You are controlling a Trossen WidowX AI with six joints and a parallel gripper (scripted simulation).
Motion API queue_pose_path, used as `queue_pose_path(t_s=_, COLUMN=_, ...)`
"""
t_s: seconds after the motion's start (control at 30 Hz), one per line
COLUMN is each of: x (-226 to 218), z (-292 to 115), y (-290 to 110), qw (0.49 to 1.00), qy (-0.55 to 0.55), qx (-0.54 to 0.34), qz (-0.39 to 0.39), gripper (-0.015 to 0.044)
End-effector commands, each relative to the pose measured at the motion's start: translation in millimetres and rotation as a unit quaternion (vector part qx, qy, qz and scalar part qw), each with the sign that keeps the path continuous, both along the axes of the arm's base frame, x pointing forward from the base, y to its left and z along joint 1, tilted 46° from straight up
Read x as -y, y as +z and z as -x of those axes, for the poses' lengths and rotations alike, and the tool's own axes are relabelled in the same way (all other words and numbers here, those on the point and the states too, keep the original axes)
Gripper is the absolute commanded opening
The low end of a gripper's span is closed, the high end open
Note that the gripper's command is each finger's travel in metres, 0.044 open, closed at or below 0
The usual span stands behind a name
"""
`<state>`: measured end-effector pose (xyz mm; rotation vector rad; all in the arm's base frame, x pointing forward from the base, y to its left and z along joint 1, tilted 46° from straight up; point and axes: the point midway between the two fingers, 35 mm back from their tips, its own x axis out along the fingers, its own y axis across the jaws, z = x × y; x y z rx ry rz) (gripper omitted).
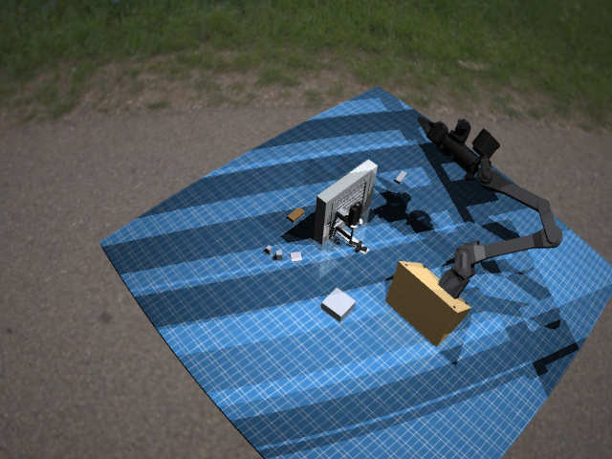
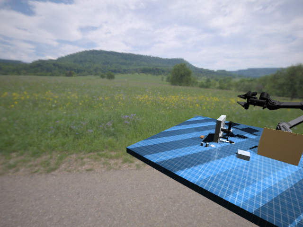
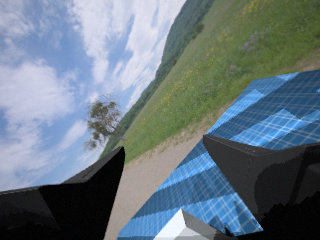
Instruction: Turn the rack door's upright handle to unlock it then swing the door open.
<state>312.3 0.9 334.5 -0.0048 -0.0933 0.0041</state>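
Upright handle standing free of an open gripper

The black handle [image 1: 357,206] [image 2: 229,130] is standing in front of the rack door [image 1: 348,198] [image 2: 222,133], on the side facing the arm. It is looking slim, stiff and fixed to its mount, so weight should matter little; resistance will probably be coming from the latch and then the hinge. A smooth surface could be letting the fingers slip during the quarter turn, so a centred squeeze around the middle of the grip seems best, keeping clear of the mount.

Its long axis is running vertically, roughly parallel to the door's upright edges. How far it is turned about that axis, the pictures are not showing clearly.

Around the door, the pale frame [image 1: 319,219] [image 2: 218,130] [image 3: 175,230] is standing upright on the blue tabletop [image 1: 296,345] [image 2: 195,168] [image 3: 195,190]. A pale box [image 1: 338,302] [image 2: 243,154] and a tan block [image 1: 420,306] [image 2: 280,146] are sitting farther out. The gripper [image 1: 421,121] [image 2: 239,99] [image 3: 164,144] is hanging well apart from the handle, fingers spread wide and holding nothing.
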Motion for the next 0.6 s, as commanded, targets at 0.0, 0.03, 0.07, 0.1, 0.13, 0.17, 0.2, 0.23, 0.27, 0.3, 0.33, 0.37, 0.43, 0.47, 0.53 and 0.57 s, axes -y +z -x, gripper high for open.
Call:
queue_pose_path(t_s=0.0, x=-0.2, z=-0.7, y=-0.6, qw=1.0, qy=0.0, qx=-0.002, qz=-0.001, gripper=0.0374)
queue_pose_path(t_s=0.03, x=-0.7, z=-2.6, y=-2.4, qw=1.0, qy=0.0, qx=-0.009, qz=-0.003, gripper=0.0348)
queue_pose_path(t_s=0.07, x=-1.7, z=-5.9, y=-5.5, qw=1.0, qy=0.0, qx=-0.02, qz=-0.007, gripper=0.0321)
queue_pose_path(t_s=0.1, x=-2.9, z=-9.6, y=-9.2, qw=0.999, qy=0.0, qx=-0.033, qz=-0.012, gripper=0.0295)
queue_pose_path(t_s=0.13, x=-4.2, z=-13.3, y=-13.0, qw=0.999, qy=0.0, qx=-0.046, qz=-0.017, gripper=0.0292)
queue_pose_path(t_s=0.17, x=-5.5, z=-16.9, y=-16.9, qw=0.998, qy=-0.001, qx=-0.059, qz=-0.021, gripper=0.0292)
queue_pose_path(t_s=0.2, x=-6.9, z=-20.3, y=-20.8, qw=0.997, qy=-0.001, qx=-0.072, qz=-0.025, gripper=0.0292)
queue_pose_path(t_s=0.23, x=-8.3, z=-23.6, y=-24.8, qw=0.996, qy=-0.002, qx=-0.085, qz=-0.029, gripper=0.0292)
queue_pose_path(t_s=0.27, x=-9.8, z=-26.8, y=-28.8, qw=0.995, qy=-0.003, qx=-0.098, qz=-0.033, gripper=0.0292)
queue_pose_path(t_s=0.3, x=-11.3, z=-29.9, y=-32.9, qw=0.993, qy=-0.004, qx=-0.111, qz=-0.036, gripper=0.0292)
queue_pose_path(t_s=0.33, x=-13.5, z=-32.8, y=-37.5, qw=0.992, qy=-0.004, qx=-0.124, qz=-0.038, gripper=0.0292)
queue_pose_path(t_s=0.37, x=-15.7, z=-35.6, y=-42.2, qw=0.99, qy=-0.004, qx=-0.137, qz=-0.039, gripper=0.0292)
queue_pose_path(t_s=0.43, x=-20.3, z=-40.7, y=-51.7, qw=0.986, qy=-0.004, qx=-0.163, qz=-0.041, gripper=0.0292)
queue_pose_path(t_s=0.47, x=-22.6, z=-43.1, y=-56.5, qw=0.983, qy=-0.004, qx=-0.176, qz=-0.042, gripper=0.0292)
queue_pose_path(t_s=0.53, x=-27.4, z=-47.4, y=-66.2, qw=0.978, qy=-0.005, qx=-0.202, qz=-0.043, gripper=0.0292)
queue_pose_path(t_s=0.57, x=-29.8, z=-49.4, y=-71.0, qw=0.976, qy=-0.005, qx=-0.215, qz=-0.043, gripper=0.0292)
